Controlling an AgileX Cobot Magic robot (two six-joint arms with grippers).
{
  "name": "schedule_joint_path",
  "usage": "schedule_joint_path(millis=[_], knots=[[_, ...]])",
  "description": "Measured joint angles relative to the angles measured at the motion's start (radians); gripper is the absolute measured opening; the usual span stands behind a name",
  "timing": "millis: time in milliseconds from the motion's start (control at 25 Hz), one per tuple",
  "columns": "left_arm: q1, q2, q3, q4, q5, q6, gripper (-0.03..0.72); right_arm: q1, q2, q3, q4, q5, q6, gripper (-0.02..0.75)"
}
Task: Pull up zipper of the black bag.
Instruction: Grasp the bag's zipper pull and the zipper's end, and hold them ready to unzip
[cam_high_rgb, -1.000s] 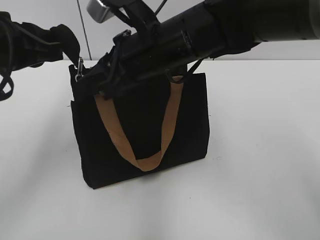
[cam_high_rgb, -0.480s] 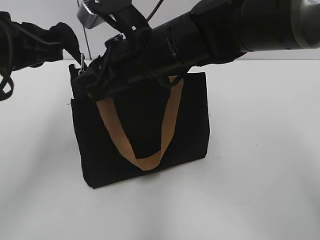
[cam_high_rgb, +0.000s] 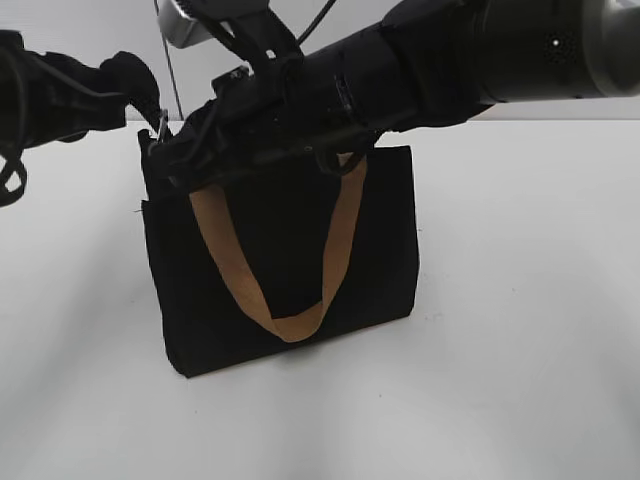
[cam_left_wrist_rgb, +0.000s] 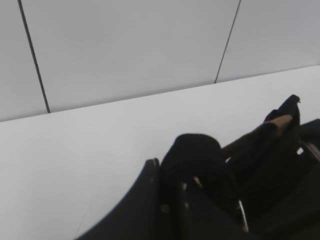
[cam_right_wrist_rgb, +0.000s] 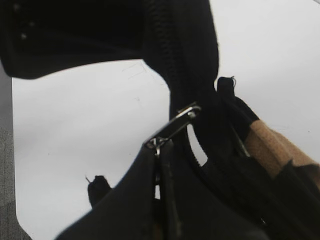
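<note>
The black bag (cam_high_rgb: 385, 235) stands upright on the white table, with a tan handle (cam_high_rgb: 338, 235) hanging down its front. My left gripper (cam_high_rgb: 148, 103) is shut on the black fabric at the bag's top left corner (cam_left_wrist_rgb: 196, 156). My right gripper (cam_high_rgb: 168, 158) reaches across the bag's top to the same left end. In the right wrist view its fingertips (cam_right_wrist_rgb: 160, 148) are shut on the silver zipper pull (cam_right_wrist_rgb: 176, 125). The black zipper line (cam_right_wrist_rgb: 172, 47) runs up and away from the pull. The right arm hides most of the bag's top edge in the exterior view.
The white table (cam_high_rgb: 520, 320) stretches around the bag on all sides. A pale panelled wall (cam_left_wrist_rgb: 130, 45) stands behind it. The tan handle (cam_right_wrist_rgb: 270, 145) lies just right of the zipper pull in the right wrist view.
My right gripper has moved only slightly. In the last half second it has barely moved. The left gripper is starting to move down.
</note>
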Motion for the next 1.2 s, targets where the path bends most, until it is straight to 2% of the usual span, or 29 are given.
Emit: schedule_joint_path(millis=[280, 440, 720, 1200], knots=[[0.000, 0.000, 0.000, 0.070, 0.137, 0.000, 0.020, 0.000, -0.034, -0.001, -0.139, 0.013, 0.142, -0.001], [0.000, 0.000, 0.000, 0.148, 0.257, 0.000, 0.020, 0.000, -0.037, -0.001, -0.192, 0.020, 0.203, -0.001], [0.000, 0.000, 0.000, 0.257, 0.424, 0.000, 0.020, 0.000, -0.043, -0.001, -0.201, 0.065, 0.236, -0.001], [0.000, 0.000, -0.001, 0.268, 0.478, 0.000, 0.020, 0.000, -0.068, -0.001, -0.201, 0.128, 0.304, -0.001]])
